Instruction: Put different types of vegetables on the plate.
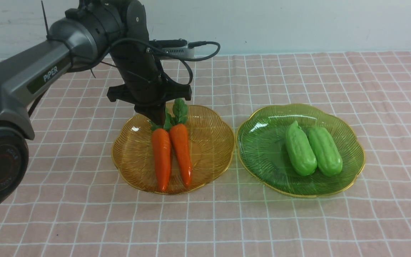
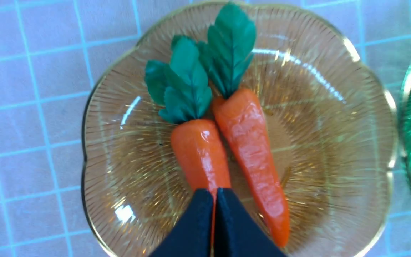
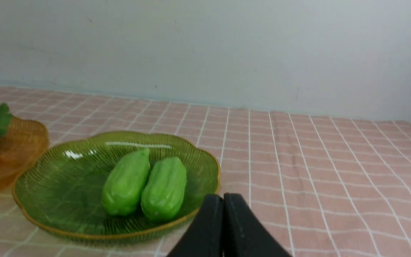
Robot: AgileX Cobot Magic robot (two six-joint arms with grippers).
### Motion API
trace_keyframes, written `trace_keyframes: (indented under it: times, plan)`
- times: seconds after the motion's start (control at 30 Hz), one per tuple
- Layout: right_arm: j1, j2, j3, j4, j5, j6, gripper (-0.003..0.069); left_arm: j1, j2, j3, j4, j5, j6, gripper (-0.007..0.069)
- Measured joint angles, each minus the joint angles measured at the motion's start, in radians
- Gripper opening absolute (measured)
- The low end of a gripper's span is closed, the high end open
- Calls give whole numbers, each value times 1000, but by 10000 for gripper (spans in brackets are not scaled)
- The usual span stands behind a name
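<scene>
**Sorting all but done as left arm hangs over carrots**

Front view: left claw, shut and empty, hovers above two carrots on the amber plate; two gourds fill the green plate. Left wrist: pads touch, gripping nothing. Right wrist: right claw shut, empty. Next move, probably: lift clear.

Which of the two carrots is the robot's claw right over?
The left carrot on the amber plate. The left gripper hangs shut just above its leafy end; the right carrot lies beside it, its leaves clear of the gripper.
</scene>
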Motion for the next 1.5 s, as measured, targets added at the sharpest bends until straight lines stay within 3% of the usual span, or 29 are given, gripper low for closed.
trace_keyframes:
  times: [0.23, 0.37, 0.83, 1.0, 1.1, 1.27, 1.5]
  plan:
    - [-31, 0, 78, -87, 24, 0, -15, -55, -209, 44, -6, 7, 56, -3]
    - [-31, 0, 78, -104, 94, 0, -15, -87, -427, 240, -10, 13, 90, -3]
    - [-31, 0, 78, -105, 100, 42, -15, -87, -1137, 960, 39, -19, 89, -3]
    - [-31, 0, 78, -105, 100, 74, -15, -87, -1338, 1252, 16, -248, 64, -3]
    - [-31, 0, 78, -105, 100, 75, -15, -87, -1434, 1457, 13, -589, 5, -3]
    - [-31, 0, 78, -105, 100, 75, -15, -87, -1454, 1609, -3, -914, -17, -3]
    - [-31, 0, 78, -105, 100, 75, -15, -87, -1454, 1694, -5, -1030, -17, -3]
